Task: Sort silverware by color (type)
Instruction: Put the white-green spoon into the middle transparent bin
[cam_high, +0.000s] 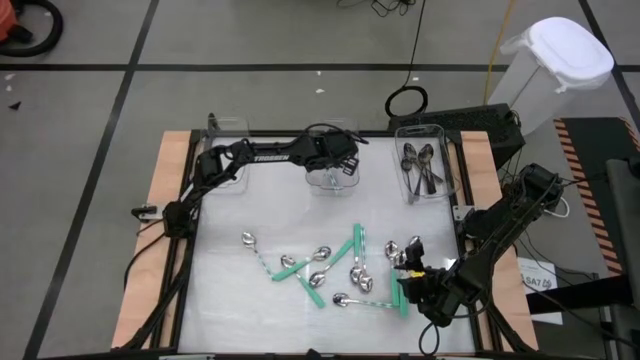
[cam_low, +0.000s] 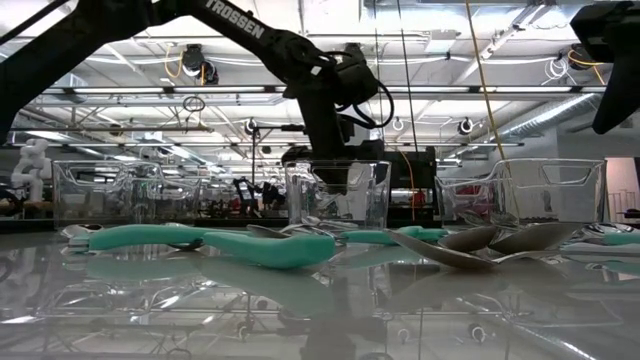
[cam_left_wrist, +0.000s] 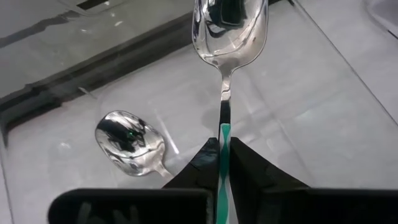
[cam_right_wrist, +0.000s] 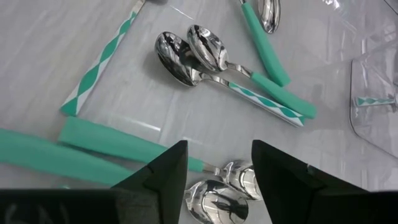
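White bench (cam_high: 230, 290), spoons scattered mid-surface, three clear bins along the far edge. Left gripper (cam_high: 335, 170) hangs over the middle bin (cam_high: 322, 182), fingers (cam_left_wrist: 205, 168) clamped on a green-patterned spoon (cam_left_wrist: 227, 43); one spoon (cam_left_wrist: 127, 140) already lies inside. Step: deposit. Next, likely release cleanly into the bin. Right gripper (cam_high: 415, 285) hovers agape over the spoon pile (cam_high: 355, 270).
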